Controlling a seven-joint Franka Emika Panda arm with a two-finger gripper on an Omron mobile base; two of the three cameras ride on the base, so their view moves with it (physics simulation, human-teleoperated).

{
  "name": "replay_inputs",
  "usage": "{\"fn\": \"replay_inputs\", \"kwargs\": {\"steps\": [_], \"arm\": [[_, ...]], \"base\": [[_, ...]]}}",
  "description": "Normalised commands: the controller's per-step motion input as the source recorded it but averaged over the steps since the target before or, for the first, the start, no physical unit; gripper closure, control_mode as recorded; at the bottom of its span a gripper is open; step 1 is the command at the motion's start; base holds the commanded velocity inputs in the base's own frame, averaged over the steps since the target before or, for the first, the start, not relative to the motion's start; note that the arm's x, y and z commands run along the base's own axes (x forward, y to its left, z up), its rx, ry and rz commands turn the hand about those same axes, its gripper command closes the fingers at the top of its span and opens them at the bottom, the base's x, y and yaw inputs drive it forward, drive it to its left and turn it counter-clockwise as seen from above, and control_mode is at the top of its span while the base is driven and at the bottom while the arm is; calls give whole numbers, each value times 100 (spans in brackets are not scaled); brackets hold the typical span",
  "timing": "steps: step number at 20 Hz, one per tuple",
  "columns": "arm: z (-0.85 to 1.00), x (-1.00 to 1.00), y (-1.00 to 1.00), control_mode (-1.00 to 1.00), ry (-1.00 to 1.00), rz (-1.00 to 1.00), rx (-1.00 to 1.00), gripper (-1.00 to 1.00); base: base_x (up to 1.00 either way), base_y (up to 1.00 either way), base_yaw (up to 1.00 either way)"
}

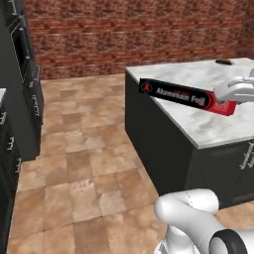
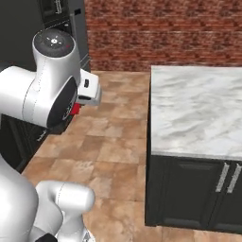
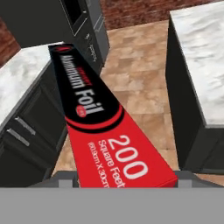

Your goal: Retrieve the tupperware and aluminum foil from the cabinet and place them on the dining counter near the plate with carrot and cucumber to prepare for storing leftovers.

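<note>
beside the dining counter (image 1: 208, 124), the gripper (image 1: 229, 94) pinches the aluminum foil (image 1: 186, 95) at its red end; the long overhang may slip or strike the edge.

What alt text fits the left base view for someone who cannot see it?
The end effector grips the red end of the aluminum foil box, held in the air by the corner of the dining counter. Behind lie a tiled floor and brick wall.

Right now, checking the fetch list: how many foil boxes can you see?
1. The aluminum foil is held at its red end in the jaws, in the air beside the dining counter. Another could be out of view.
</note>
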Motion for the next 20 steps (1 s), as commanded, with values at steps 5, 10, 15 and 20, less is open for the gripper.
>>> {"fn": "replay_inputs", "kwargs": {"steps": [5, 10, 15, 20], "arm": [[0, 0, 0, 100, 0, 0, 0, 100], [0, 0, 0, 100, 0, 0, 0, 100], [0, 0, 0, 100, 0, 0, 0, 100], [0, 0, 0, 100, 0, 0, 0, 100]], "base": [[63, 76, -17], [100, 38, -18], [100, 27, -19], [100, 45, -19]]}}
